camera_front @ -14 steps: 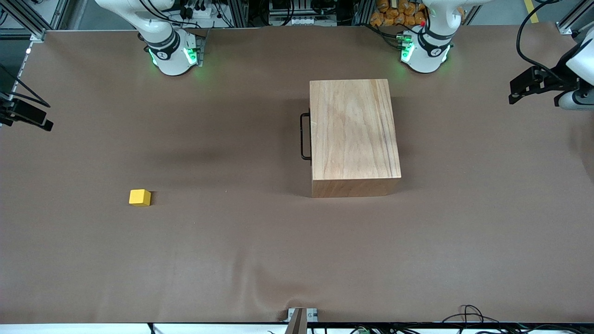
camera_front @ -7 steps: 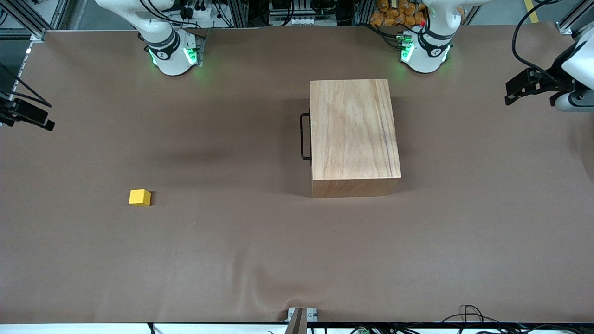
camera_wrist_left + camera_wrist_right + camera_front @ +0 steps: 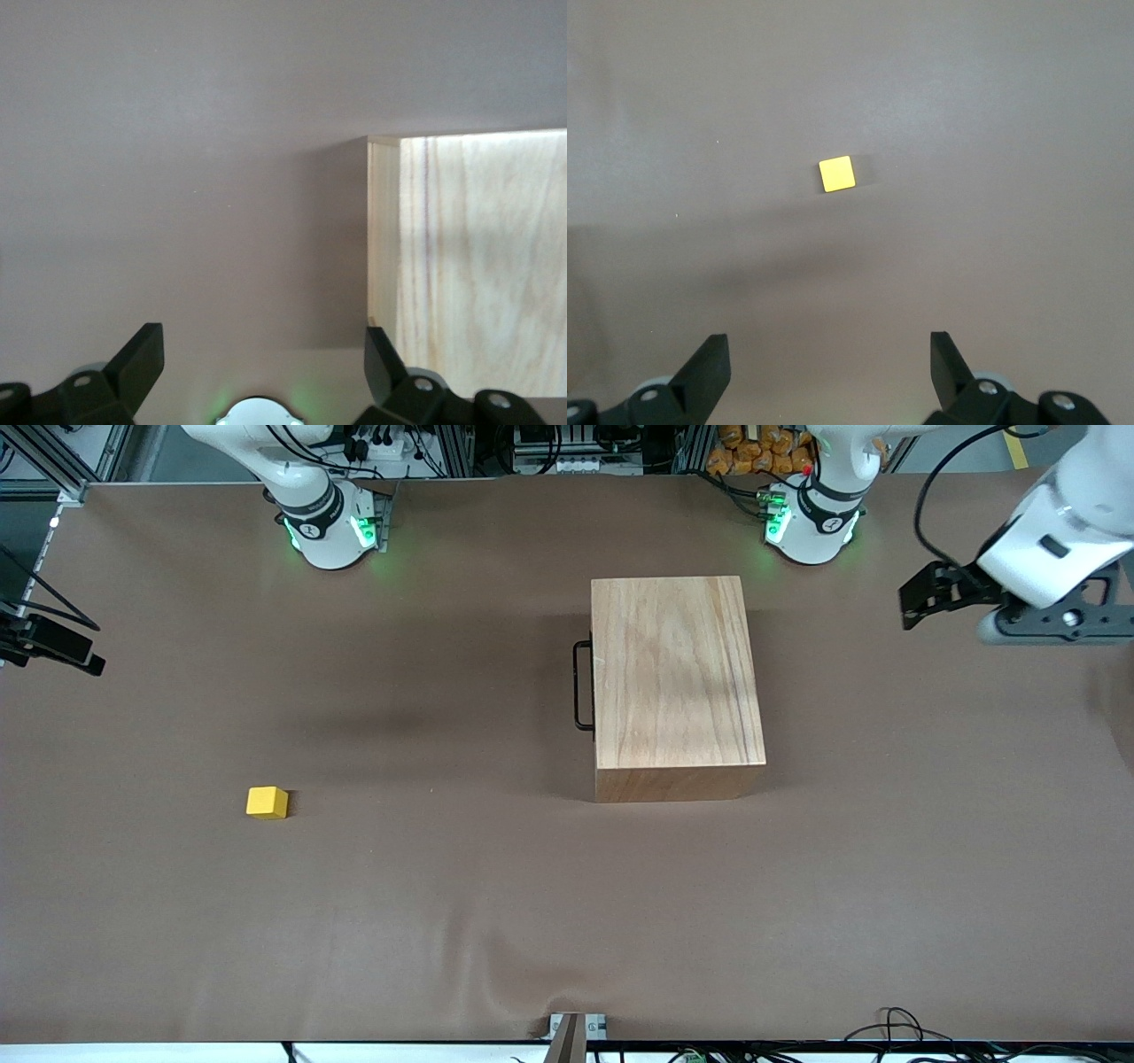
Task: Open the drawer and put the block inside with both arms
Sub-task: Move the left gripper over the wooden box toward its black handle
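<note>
Brown table (image 3: 443, 921) holds a wooden box (image 3: 673, 673), drawer (image 3: 592, 682) closed.

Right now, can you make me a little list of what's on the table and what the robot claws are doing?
box: wooden box near the left arm's base
drawer: shut, only its black handle shows, facing the right arm's end
block: yellow block on the table, nearer the front camera than the box, toward the right arm's end
left claw: open, up in the air at the left arm's end
right claw: open, high over the block, holding nothing
</note>
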Available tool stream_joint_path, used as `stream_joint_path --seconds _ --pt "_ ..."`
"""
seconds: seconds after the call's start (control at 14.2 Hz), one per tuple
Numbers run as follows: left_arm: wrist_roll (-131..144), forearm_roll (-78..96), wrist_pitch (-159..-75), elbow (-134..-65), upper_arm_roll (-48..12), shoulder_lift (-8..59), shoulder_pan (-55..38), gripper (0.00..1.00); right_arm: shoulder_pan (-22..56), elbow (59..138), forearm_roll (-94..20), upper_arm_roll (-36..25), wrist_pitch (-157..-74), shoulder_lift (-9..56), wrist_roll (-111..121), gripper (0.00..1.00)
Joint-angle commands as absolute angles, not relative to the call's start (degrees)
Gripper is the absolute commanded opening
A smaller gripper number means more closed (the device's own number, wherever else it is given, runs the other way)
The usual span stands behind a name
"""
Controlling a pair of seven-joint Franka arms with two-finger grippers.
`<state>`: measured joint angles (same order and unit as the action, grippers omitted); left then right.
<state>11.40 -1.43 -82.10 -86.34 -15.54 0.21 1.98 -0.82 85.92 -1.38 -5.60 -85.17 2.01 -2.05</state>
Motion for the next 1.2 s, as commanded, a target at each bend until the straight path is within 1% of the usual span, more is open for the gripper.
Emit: stream_joint_path --seconds 0.0,0.56,0.7,0.85,0.99,1.13 --pt "16.5 -2.5 -81.1 -81.1 -16.3 4.0 -1.0 1.0 -1.1 85.0 -1.0 -5.2 -84.6 2.4 -2.1 1.0" --pt "29.0 -4.2 -81.1 -74.6 -16.2 12.1 -11.9 1.0 -1.1 85.1 -1.0 -5.2 -84.5 2.6 -2.1 1.0" --pt "33.9 -4.3 -81.3 -74.1 -15.6 14.0 -15.7 1.0 -1.1 84.9 -1.0 -5.2 -84.6 2.8 -2.1 1.0" --pt "37.4 -5.9 -81.3 -71.8 -15.5 16.9 -19.5 1.0 -1.0 85.0 -1.1 -5.2 -84.6 2.8 -2.1 1.0" --pt "40.0 -7.0 -82.3 -70.3 -15.3 19.2 -23.3 1.0 -1.1 84.7 -1.0 -5.2 -84.6 2.8 -2.1 1.0" --pt "43.3 -7.0 -83.9 -70.3 -15.2 20.0 -25.9 1.0 -1.1 84.7 -1.1 -5.2 -84.6 2.9 -2.0 1.0"
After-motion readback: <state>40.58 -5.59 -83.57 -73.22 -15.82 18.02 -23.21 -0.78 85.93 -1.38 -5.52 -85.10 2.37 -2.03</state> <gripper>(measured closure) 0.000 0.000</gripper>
